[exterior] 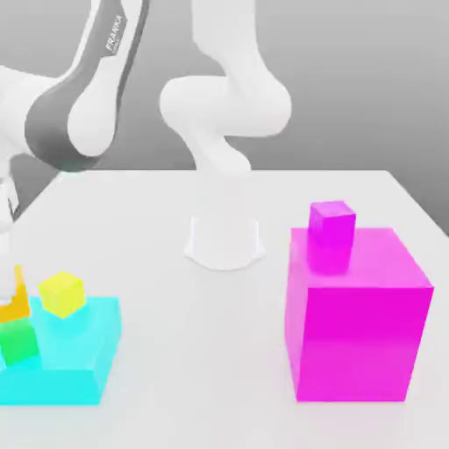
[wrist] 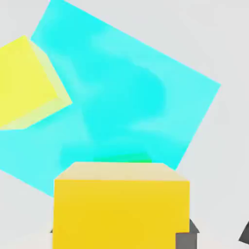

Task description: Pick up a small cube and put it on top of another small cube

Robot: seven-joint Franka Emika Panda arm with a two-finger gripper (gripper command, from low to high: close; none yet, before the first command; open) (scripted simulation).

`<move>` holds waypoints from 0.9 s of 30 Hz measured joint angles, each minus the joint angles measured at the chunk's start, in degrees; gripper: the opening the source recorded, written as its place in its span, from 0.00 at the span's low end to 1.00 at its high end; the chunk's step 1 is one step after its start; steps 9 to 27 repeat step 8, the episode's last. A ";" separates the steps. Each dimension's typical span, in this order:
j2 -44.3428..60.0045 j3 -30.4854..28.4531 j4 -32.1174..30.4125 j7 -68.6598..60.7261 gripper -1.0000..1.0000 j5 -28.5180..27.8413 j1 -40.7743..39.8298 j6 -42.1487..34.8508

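In the exterior view, the small orange-amber cube [exterior: 15, 302], sitting square with no long axis, is directly above the single green cube [exterior: 19, 342] on the cyan block [exterior: 74, 351] near the table's [exterior: 219, 351] corner; one lemon-yellow cube [exterior: 61, 293], one magenta small cube [exterior: 332, 224], one magenta block [exterior: 359, 333], and "FRANKA" on the arm [exterior: 112, 39]. In the hand view, the gripper [wrist: 121, 228] pinches the orange-amber cube [wrist: 121, 209], with a sliver of green [wrist: 129, 158] beyond it.

All blocks appear as smooth, untextured, plastic-like solids with a matt, faintly luminous finish: the orange-amber small cube [wrist: 120, 209], the green small cube [exterior: 19, 342], the lemon-yellow cube [exterior: 61, 293], the large cyan block [exterior: 74, 351] and the large magenta block [exterior: 358, 324]. The table [exterior: 202, 351] is smooth matt white; the arm [exterior: 96, 88] is satin white with grey joints.
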 joint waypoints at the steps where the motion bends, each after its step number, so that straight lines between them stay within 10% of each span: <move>1: 0.00 0.00 0.00 0.00 1.00 0.00 -0.01 0.00; 27: -0.95 0.07 0.19 0.32 1.00 -0.49 -0.08 -0.94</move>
